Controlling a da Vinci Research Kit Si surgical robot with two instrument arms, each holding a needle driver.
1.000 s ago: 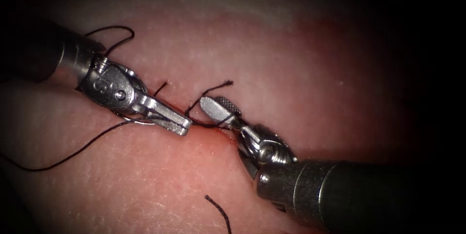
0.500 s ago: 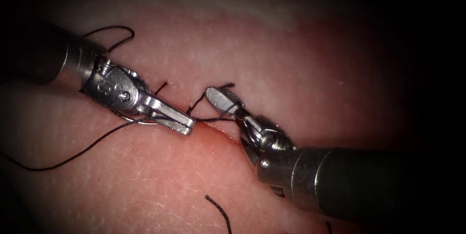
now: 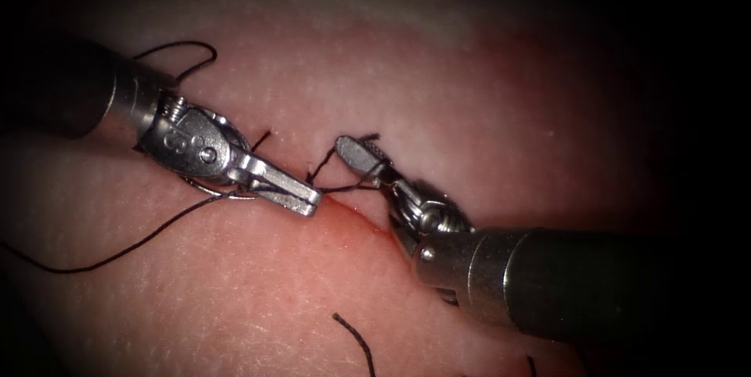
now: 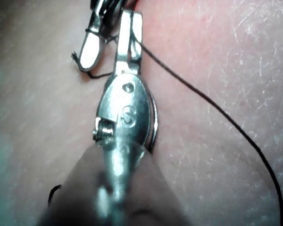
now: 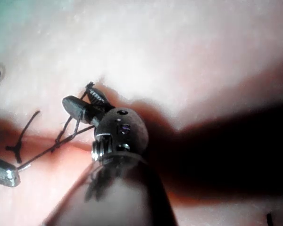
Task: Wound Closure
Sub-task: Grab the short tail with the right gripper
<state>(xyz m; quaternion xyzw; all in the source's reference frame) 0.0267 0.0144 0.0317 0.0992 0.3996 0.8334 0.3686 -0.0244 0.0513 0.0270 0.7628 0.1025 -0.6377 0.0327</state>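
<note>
My left tool (image 3: 307, 199) lies on the left side of the cut (image 3: 356, 220), jaws shut on the black thread (image 3: 141, 238), which trails off to the left across the tissue (image 3: 485, 111). From those jaws the thread runs to my right tool (image 3: 361, 150) and wraps around it (image 5: 78, 123). The right tool's jaws stand slightly open over the cut, with the thread's short end (image 3: 368, 137) between them. The curved needle (image 3: 205, 188) lies loose on the tissue beneath my left tool's wrist (image 4: 154, 123), held by neither tool.
Red fluid (image 3: 344, 214) marks the cut between the tools. A stitch's short tail (image 3: 259, 141) sticks up left of the cut. A cut piece of thread (image 3: 356, 339) lies on the near tissue, and a thread loop (image 3: 192, 50) curls behind the left shaft.
The right tool has moved up and away from the camera and its jaws have narrowed around the short end. The left tool has crept rightward toward the cut.
</note>
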